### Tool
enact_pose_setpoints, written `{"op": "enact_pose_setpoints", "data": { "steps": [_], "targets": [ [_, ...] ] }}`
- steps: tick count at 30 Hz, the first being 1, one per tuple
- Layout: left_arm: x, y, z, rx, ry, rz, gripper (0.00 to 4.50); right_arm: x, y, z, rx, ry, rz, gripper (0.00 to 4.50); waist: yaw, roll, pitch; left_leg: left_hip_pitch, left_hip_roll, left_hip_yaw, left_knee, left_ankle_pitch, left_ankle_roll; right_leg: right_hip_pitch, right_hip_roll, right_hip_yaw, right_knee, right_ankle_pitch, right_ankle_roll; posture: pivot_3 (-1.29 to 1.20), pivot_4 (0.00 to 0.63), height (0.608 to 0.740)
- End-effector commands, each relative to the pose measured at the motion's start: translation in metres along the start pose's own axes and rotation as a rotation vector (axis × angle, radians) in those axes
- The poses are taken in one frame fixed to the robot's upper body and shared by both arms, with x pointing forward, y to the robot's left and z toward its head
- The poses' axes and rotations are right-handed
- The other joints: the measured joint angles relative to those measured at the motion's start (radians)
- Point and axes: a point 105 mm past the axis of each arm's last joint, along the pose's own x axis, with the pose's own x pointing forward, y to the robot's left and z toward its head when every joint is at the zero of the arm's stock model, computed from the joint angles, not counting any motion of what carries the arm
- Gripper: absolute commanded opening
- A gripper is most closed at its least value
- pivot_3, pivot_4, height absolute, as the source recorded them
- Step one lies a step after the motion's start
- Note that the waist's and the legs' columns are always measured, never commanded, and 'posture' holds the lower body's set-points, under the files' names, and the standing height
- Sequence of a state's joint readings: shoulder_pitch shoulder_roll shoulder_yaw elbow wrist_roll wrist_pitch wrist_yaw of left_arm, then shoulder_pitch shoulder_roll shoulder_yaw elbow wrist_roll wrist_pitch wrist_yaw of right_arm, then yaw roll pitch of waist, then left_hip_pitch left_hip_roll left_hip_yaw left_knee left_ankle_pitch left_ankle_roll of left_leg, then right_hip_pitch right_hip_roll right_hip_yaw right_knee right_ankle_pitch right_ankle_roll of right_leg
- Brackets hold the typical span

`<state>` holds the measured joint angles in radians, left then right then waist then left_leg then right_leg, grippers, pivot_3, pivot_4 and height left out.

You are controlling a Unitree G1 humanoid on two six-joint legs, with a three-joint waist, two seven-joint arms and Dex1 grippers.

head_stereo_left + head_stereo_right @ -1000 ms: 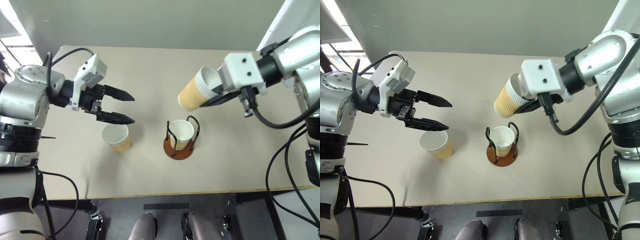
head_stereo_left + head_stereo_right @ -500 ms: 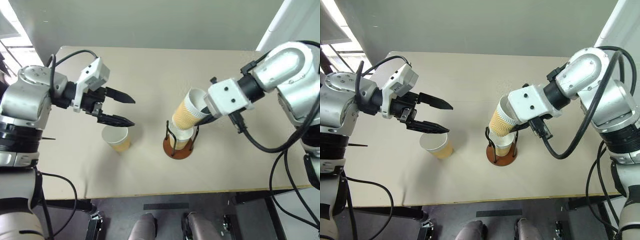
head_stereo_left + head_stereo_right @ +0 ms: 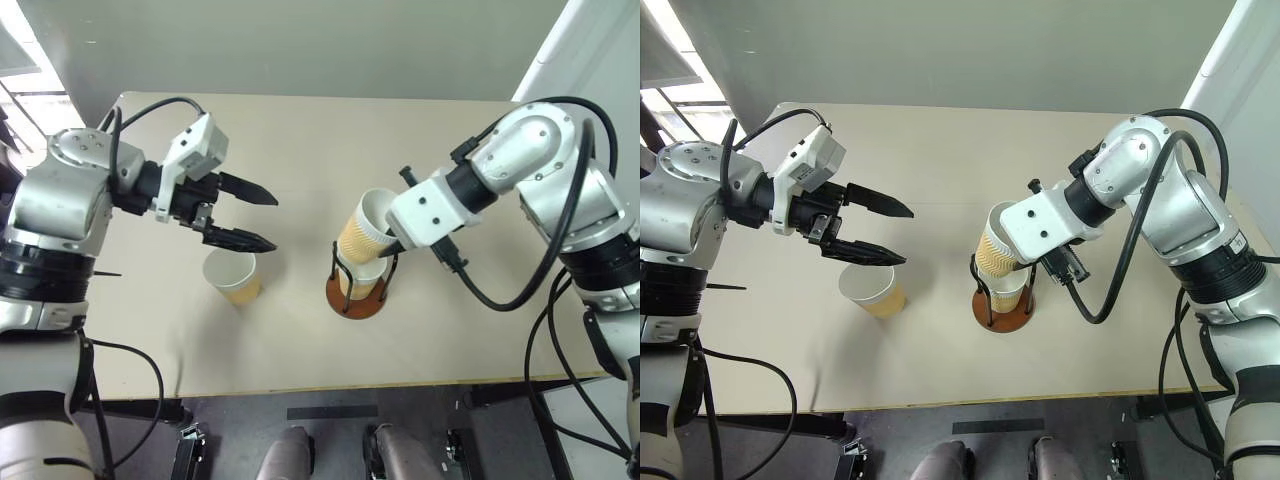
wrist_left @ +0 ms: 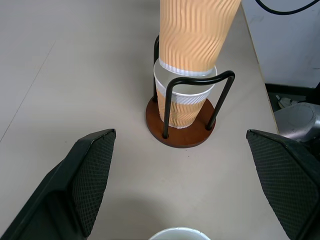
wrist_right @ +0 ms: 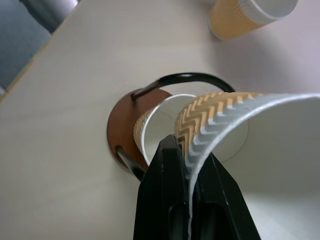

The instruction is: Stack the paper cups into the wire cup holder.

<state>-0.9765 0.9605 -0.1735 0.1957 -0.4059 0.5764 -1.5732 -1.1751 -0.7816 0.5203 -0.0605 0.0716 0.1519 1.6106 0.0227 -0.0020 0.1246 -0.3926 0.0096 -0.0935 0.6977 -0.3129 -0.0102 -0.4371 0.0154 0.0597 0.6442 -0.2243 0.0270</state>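
Jaws of the right gripper (image 5: 187,165) pinch a cup's (image 3: 363,228) rim, its bottom entering the cup (image 4: 183,100) in the holder (image 4: 180,132). Left gripper (image 3: 258,214) jaws stand apart, a third cup (image 3: 233,275) on the table (image 3: 300,140) just below them.

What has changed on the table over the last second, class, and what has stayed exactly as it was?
The right tool, shut on the rim of a paper cup, brought that cup down from above the table, so its bottom now enters the cup already in the wire cup holder. Nothing was released. The left tool stayed open above the third cup, which did not move, nor did the holder.
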Motion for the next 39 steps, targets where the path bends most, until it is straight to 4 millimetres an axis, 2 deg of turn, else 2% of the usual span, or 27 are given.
{"op": "enact_pose_setpoints", "data": {
  "steps": [1, 10, 13, 19, 22, 26, 31, 36, 39],
  "targets": [
    [-0.002, -0.004, 0.014, 0.057, -0.008, -0.022, 4.50, -0.006, 0.000, 0.003, -0.054, 0.032, 0.002, 0.02, 0.000, 0.000, 0.000, 0.000, 0.000, 0.000, 0.000, 0.000, 0.000, 0.000, 0.000, 0.000, 0.000, 0.000, 0.000, 0.00, 0.150, 0.740],
    [-0.001, -0.004, 0.014, 0.060, -0.015, -0.023, 4.50, -0.005, 0.006, 0.004, -0.080, 0.041, 0.030, 0.02, -0.002, 0.000, 0.000, 0.000, 0.000, 0.000, 0.000, 0.000, 0.000, 0.000, 0.000, 0.000, 0.000, 0.000, 0.000, 0.00, 0.150, 0.740],
    [-0.001, -0.003, 0.015, 0.060, -0.015, -0.020, 4.50, -0.003, 0.006, 0.011, -0.066, 0.003, 0.032, 0.63, -0.002, 0.000, 0.000, 0.000, 0.000, 0.000, 0.000, 0.000, 0.000, 0.000, 0.000, 0.000, 0.000, 0.000, 0.000, 0.00, 0.150, 0.740],
    [-0.002, -0.003, 0.014, 0.049, -0.012, -0.013, 4.50, -0.002, -0.007, 0.028, 0.031, -0.118, -0.035, 2.70, -0.005, 0.000, 0.000, 0.000, 0.000, 0.000, 0.000, 0.000, 0.000, 0.000, 0.000, 0.000, 0.000, 0.000, 0.000, 0.00, 0.150, 0.740],
    [-0.005, -0.001, 0.014, 0.060, -0.001, 0.011, 4.50, -0.009, -0.021, 0.034, 0.122, -0.186, -0.117, 2.70, -0.005, 0.000, 0.000, 0.000, 0.000, 0.000, 0.000, 0.000, 0.000, 0.000, 0.000, 0.000, 0.000, 0.000, 0.000, 0.00, 0.150, 0.740],
    [-0.019, -0.002, 0.019, 0.142, 0.056, 0.068, 4.50, -0.037, -0.033, 0.031, 0.289, -0.279, -0.237, 2.70, -0.005, 0.000, 0.000, -0.001, 0.000, 0.000, 0.000, 0.000, 0.000, -0.001, 0.000, 0.000, 0.000, 0.000, 0.000, 0.00, 0.150, 0.740],
    [-0.039, -0.010, -0.004, 0.298, 0.334, 0.105, 4.50, -0.058, -0.028, 0.031, 0.418, -0.373, -0.273, 2.70, -0.008, 0.000, 0.000, -0.001, 0.000, 0.000, -0.001, 0.000, 0.000, -0.002, 0.000, 0.000, -0.001, -0.001, -0.002, 0.00, 0.150, 0.740],
    [-0.042, -0.015, -0.025, 0.329, 0.443, 0.117, 4.50, -0.066, -0.023, 0.027, 0.471, -0.395, -0.279, 2.70, -0.009, 0.000, 0.000, -0.001, 0.000, 0.000, -0.005, 0.001, -0.002, -0.005, 0.000, 0.000, 0.000, -0.002, -0.003, 0.00, 0.150, 0.740],
    [-0.041, -0.020, -0.029, 0.331, 0.451, 0.113, 4.50, -0.069, -0.020, 0.024, 0.489, -0.379, -0.280, 2.70, -0.009, 0.000, 0.000, -0.001, 0.000, 0.000, -0.006, 0.002, -0.003, -0.005, 0.000, 0.000, 0.001, -0.002, -0.003, 0.00, 0.150, 0.740]
  ]
}}
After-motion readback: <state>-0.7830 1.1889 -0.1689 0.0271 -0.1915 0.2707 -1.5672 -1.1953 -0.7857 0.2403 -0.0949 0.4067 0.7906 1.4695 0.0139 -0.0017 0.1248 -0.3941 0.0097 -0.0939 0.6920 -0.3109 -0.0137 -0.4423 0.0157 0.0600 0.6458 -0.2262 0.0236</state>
